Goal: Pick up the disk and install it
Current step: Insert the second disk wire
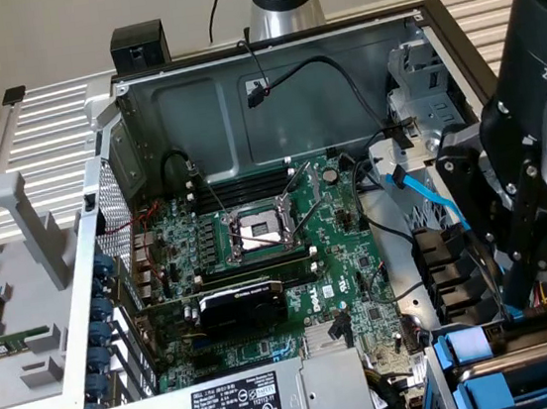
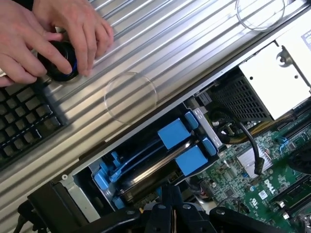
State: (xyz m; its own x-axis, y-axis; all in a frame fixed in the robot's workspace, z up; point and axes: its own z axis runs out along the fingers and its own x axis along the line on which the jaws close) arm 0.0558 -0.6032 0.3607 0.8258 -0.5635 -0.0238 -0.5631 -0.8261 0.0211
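Observation:
The disk (image 2: 146, 178) lies in the drive bay at the case's corner, seen edge-on as a dark metal slab clipped in a blue carrier (image 2: 191, 160). Its label is hidden. In the exterior view the disk (image 1: 516, 346) sits at the lower right between blue carrier tabs (image 1: 468, 348). My gripper (image 2: 170, 213) hangs just above the bay, beside the disk's edge, with its black fingers drawn together and nothing held between them. Its black body (image 1: 501, 226) stands over the bay at the exterior view's right.
A person's hands (image 2: 53, 34) rest on a black knob beside a keyboard (image 2: 24, 116) on the ribbed metal table (image 2: 160, 43). The open case holds the motherboard (image 1: 280, 254), loose cables (image 1: 372, 113) and the grey power-supply box (image 1: 239, 408).

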